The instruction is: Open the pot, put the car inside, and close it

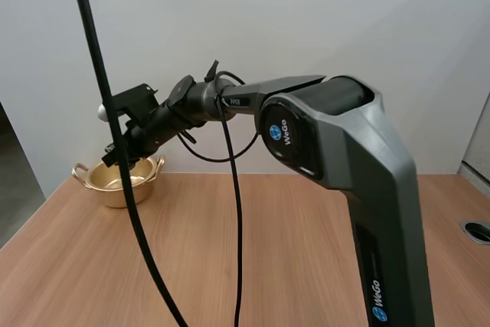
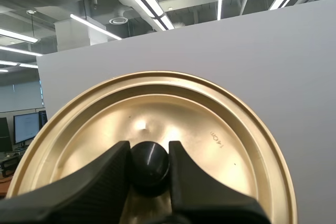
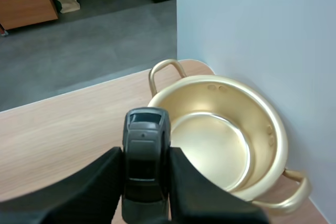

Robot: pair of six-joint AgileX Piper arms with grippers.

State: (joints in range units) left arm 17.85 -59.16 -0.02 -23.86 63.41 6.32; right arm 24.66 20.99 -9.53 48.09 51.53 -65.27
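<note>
Pot (image 1: 115, 193), lidless, mid-left on counter (image 1: 291, 243); right pincer (image 3: 146, 156) grips toy car (image 3: 145, 171) above it; left pincer (image 2: 149, 150) grips lid (image 2: 210, 124) by knob (image 2: 149, 165).

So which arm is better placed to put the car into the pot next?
Right. The right gripper pinches the car just at the rim of the open, empty pot. The left gripper is occupied: it grips the lid by its knob, off the pot.

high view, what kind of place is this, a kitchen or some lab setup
Most likely a robot test bench rather than a kitchen: a bare wooden table set against a plain white panel, a robot arm reaching across it, and one gold pot as a prop.
</note>
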